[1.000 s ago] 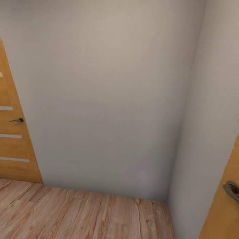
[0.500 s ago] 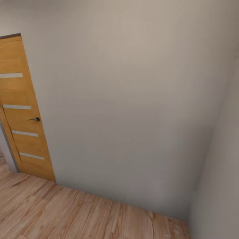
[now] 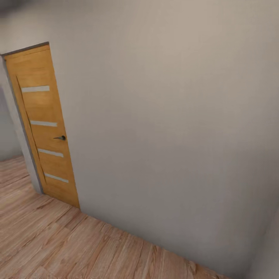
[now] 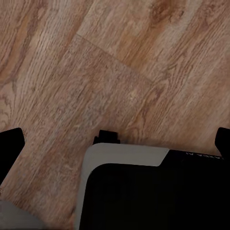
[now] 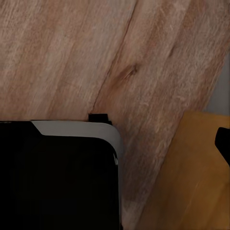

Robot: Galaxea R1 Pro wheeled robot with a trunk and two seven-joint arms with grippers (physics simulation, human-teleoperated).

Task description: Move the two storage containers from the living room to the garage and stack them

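An orange wood-panelled door with pale strips and a dark lever handle stands at the left, then a plain white wall, above light wood-plank flooring. Left gripper fingers spread wide apart; right gripper's spread cannot be told.

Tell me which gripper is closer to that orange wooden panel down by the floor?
Right, most likely. The right gripper hangs over the floor planks with the orange wooden panel close beside one fingertip. The left gripper hangs over bare planks.
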